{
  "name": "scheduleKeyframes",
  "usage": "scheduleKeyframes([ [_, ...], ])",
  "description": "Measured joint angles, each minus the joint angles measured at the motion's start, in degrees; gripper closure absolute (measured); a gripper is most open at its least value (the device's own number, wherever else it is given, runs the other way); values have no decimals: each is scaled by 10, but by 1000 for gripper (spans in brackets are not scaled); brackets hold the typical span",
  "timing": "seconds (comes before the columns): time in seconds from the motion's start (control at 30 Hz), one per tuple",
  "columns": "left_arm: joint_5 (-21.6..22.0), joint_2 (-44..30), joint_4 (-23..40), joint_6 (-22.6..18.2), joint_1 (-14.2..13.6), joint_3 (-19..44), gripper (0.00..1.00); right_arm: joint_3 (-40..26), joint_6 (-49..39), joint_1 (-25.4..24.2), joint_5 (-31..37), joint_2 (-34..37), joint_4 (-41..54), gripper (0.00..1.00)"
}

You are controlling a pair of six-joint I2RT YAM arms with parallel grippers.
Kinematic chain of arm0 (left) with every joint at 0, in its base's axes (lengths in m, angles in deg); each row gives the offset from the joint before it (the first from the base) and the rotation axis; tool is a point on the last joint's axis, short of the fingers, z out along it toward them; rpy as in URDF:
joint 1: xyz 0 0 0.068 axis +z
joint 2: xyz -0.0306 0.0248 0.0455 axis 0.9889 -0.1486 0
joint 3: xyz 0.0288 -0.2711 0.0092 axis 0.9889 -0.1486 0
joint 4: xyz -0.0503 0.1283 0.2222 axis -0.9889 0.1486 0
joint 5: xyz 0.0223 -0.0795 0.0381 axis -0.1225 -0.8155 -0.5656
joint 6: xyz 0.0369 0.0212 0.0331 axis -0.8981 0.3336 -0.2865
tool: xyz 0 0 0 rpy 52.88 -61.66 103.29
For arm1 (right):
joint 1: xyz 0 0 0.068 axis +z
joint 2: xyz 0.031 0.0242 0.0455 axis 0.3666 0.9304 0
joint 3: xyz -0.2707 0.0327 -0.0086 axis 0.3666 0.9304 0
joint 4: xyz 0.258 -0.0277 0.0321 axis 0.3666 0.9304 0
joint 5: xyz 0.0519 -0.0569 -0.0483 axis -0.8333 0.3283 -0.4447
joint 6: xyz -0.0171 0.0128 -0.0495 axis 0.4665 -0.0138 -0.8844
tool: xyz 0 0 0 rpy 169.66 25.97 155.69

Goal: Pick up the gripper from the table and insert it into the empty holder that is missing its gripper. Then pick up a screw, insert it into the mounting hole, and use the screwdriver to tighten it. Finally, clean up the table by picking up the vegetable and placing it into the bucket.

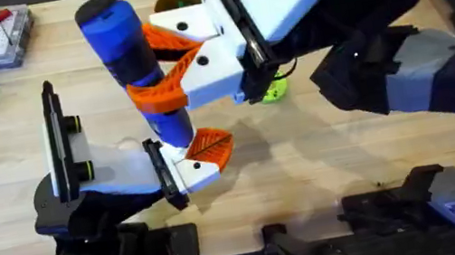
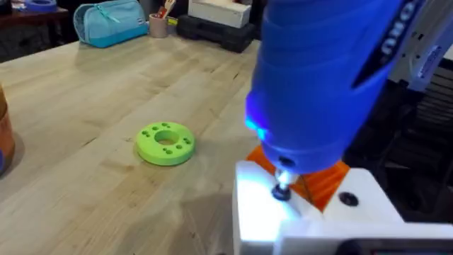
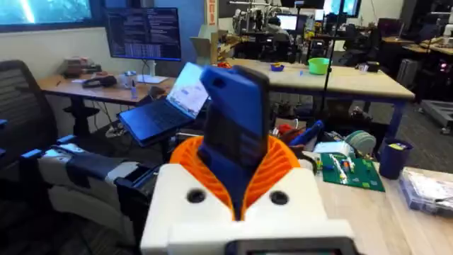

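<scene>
While right tool (image 1: pixel 165 69) grips screwdriver (image 1: pixel 127 56) upright, left tool (image 1: pixel 200 155) steadies below.

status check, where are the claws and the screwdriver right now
Right claw shut on the screwdriver, upright. Bit on a screw in the white mount. Left claw at the driver's lower end, grip unclear. Lime-green ring nearby, clear.

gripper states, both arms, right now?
Left tool: cannot be told.
Right tool: shut on the screwdriver, orange pads clamping its blue body.

Wooden table (image 2: pixel 85 92), with lime-green ring (image 2: pixel 165 143) and clear parts box (image 1: pixel 1 39).
</scene>
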Motion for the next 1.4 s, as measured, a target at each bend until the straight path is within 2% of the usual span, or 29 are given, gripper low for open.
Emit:
scheduleKeyframes([
  [1.23, 0, 0, 0, 0, 0, 0, 989, 0, -5, 0, 0, 0, 5, 977],
  [1.4, 0, 0, 0, 0, 0, 0, 989, 1, -5, 3, 17, 0, -11, 977],
])
